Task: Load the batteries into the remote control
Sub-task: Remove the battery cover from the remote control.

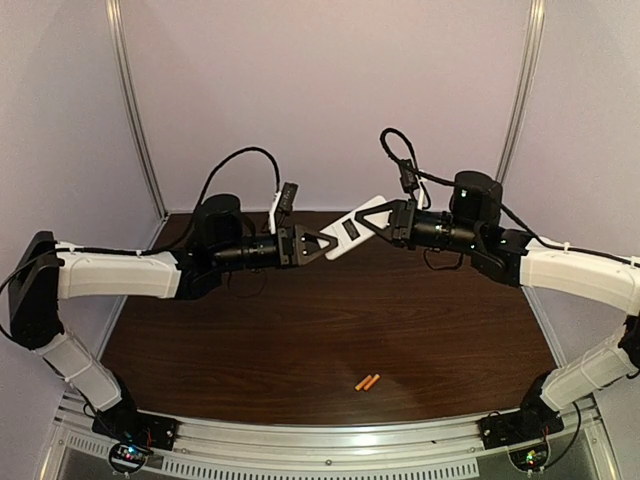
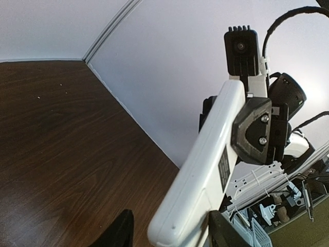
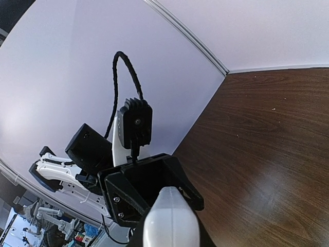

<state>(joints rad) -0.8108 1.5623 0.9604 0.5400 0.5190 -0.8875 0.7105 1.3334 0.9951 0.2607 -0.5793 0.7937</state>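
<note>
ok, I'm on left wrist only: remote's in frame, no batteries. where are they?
Observer: Both batteries lie loose, side by side, on the table. They are near its front edge, a little right of centre in the top view.
Operator: I see the remote control almost edge-on. Is the compartment side facing up?
Observer: Yes. The top view shows its white back with the dark slot facing the camera. No red button face is visible there.
</note>
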